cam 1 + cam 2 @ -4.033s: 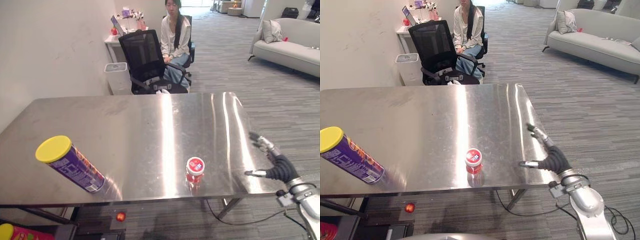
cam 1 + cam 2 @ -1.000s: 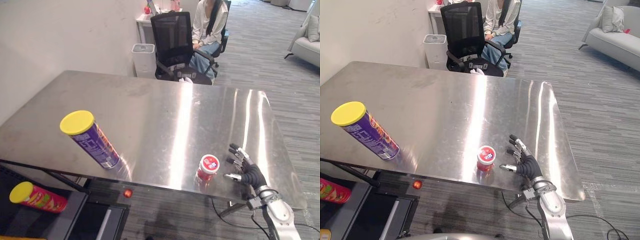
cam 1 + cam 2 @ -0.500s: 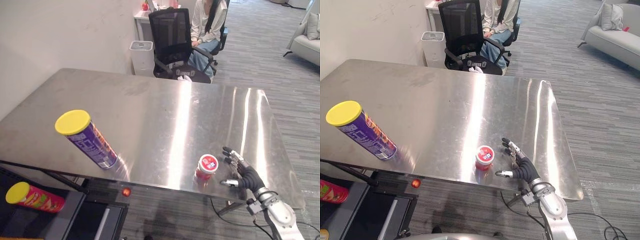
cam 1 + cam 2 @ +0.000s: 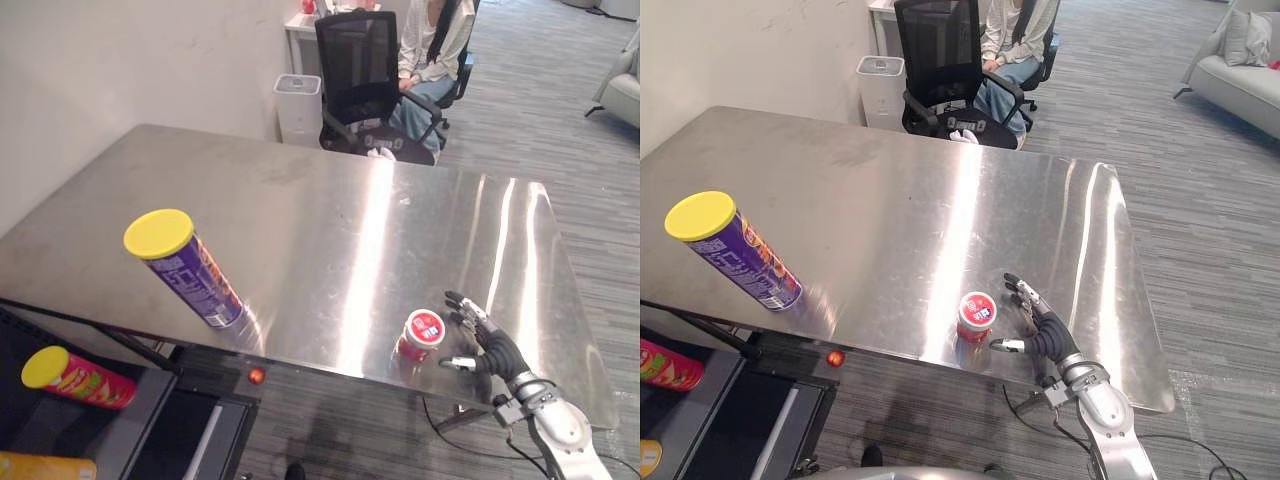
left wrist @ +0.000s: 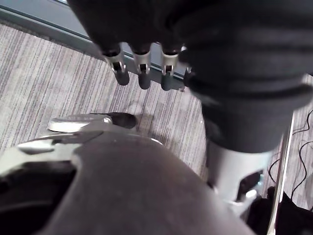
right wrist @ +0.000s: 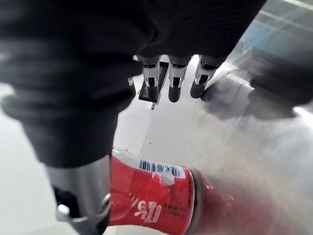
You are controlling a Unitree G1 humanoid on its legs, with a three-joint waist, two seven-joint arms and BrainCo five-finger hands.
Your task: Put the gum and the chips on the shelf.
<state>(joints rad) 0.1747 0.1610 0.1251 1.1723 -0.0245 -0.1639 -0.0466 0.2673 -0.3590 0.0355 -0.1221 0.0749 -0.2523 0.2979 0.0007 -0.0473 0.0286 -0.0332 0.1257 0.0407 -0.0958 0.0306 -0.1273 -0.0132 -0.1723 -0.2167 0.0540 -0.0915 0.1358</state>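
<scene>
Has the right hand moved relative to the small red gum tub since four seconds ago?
Yes. The right hand has moved left along the steel table's near edge, ending open right beside the small red gum tub.

White-lidded red gum tub [image 4: 421, 337], yellow-lidded purple chips can [image 4: 190, 272], brushed silver table [image 4: 300, 220], grey striped carpet [image 4: 600, 185]

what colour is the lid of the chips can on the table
Yellow; the lid shows best in the left eye view.
</scene>
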